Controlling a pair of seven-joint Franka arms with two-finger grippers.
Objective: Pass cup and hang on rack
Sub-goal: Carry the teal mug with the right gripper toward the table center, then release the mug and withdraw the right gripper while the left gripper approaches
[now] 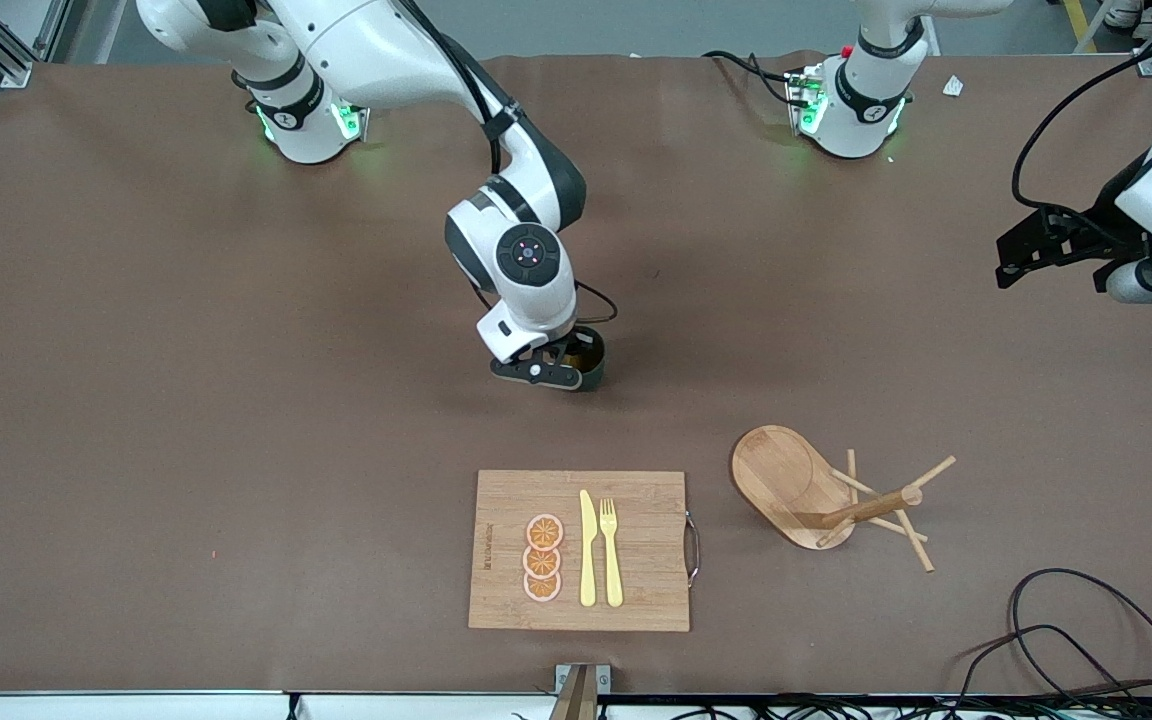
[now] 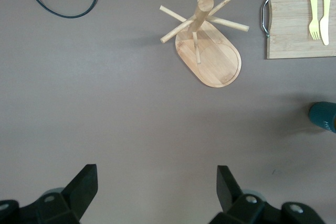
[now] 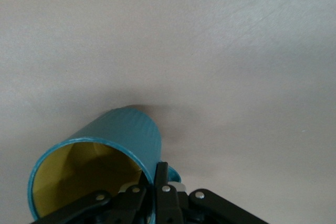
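Note:
The dark teal cup (image 1: 591, 358) with a yellowish inside is at the middle of the table, farther from the front camera than the cutting board. My right gripper (image 1: 558, 368) is shut on its rim beside the small handle; in the right wrist view the fingers (image 3: 161, 182) pinch the cup's wall (image 3: 123, 132), one inside and one outside. The cup is tilted, at or just above the table. The wooden rack (image 1: 794, 482) stands toward the left arm's end, with its post (image 1: 871, 508) and pegs bare. My left gripper (image 1: 1008, 262) is open and empty, waiting over that end; the left wrist view shows the rack (image 2: 210, 51) and the cup's edge (image 2: 323, 116).
A wooden cutting board (image 1: 636, 590) with a metal handle holds a yellow knife (image 1: 587, 550), a fork (image 1: 611, 550) and three orange slices (image 1: 543, 557), near the front edge. A black cable (image 1: 1086, 640) loops at the left arm's front corner.

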